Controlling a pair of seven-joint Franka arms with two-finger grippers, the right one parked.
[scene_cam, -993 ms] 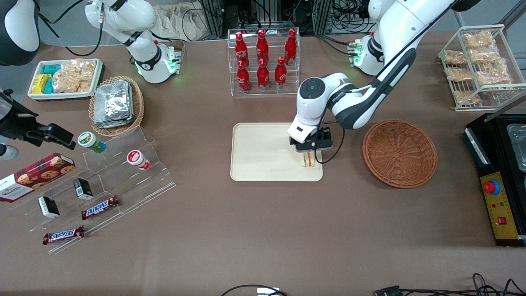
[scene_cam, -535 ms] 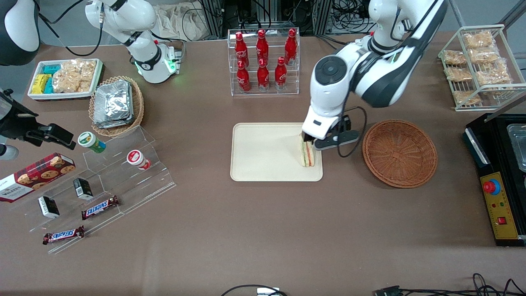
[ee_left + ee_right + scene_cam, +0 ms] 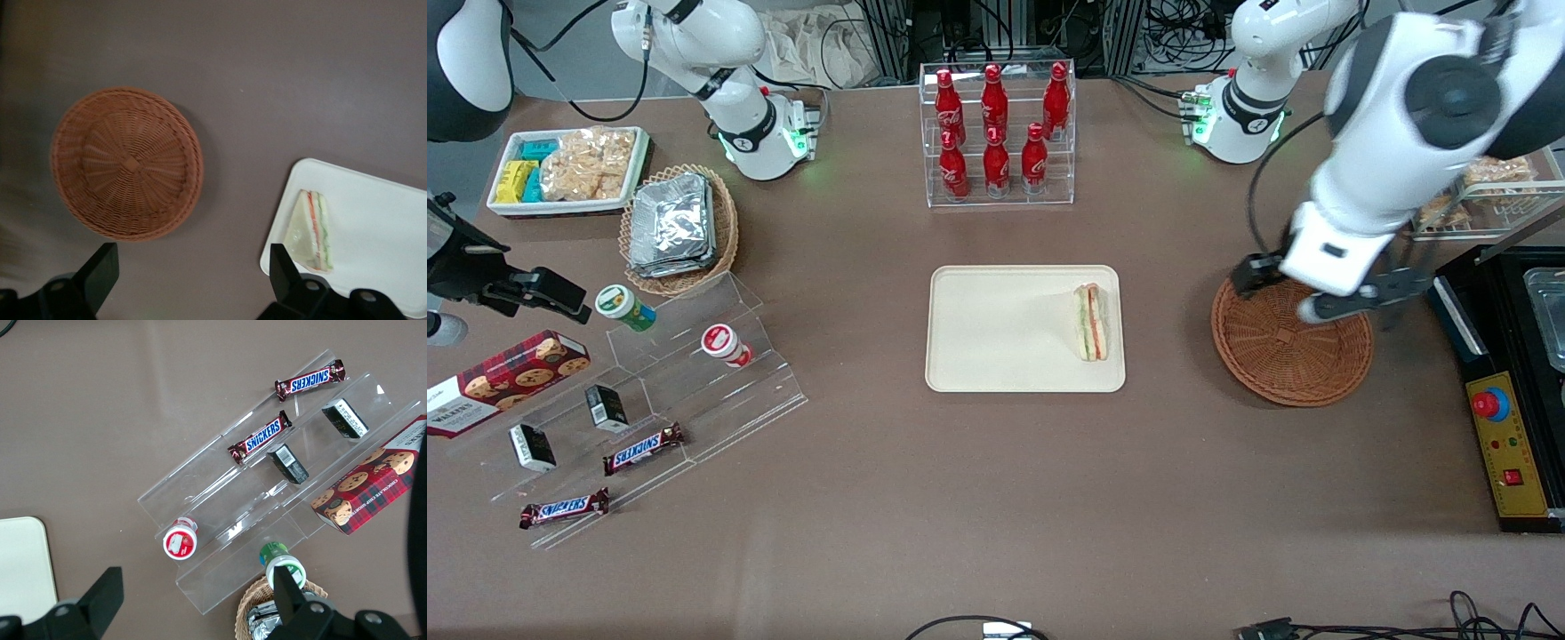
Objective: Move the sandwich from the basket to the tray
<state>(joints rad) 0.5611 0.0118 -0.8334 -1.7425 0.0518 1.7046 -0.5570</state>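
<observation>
The sandwich (image 3: 1091, 322) is lying on the tray (image 3: 996, 373), while the claw (image 3: 190, 283), released and holding nothing, is hovering above the wicker basket (image 3: 1294, 356).

A brown-covered table (image 3: 996, 498) fills nearly the whole front view under even overhead light that casts only soft, short shadows. Along the upper edge of the frame, metal frame struts (image 3: 1116, 36) stand among tangled black cables (image 3: 1183, 27), with a crumpled pale cloth (image 3: 818, 44) toward upper centre-left and grey floor (image 3: 560, 53) at upper left. More loose cables (image 3: 1476, 618) lie along the lower right edge.
</observation>
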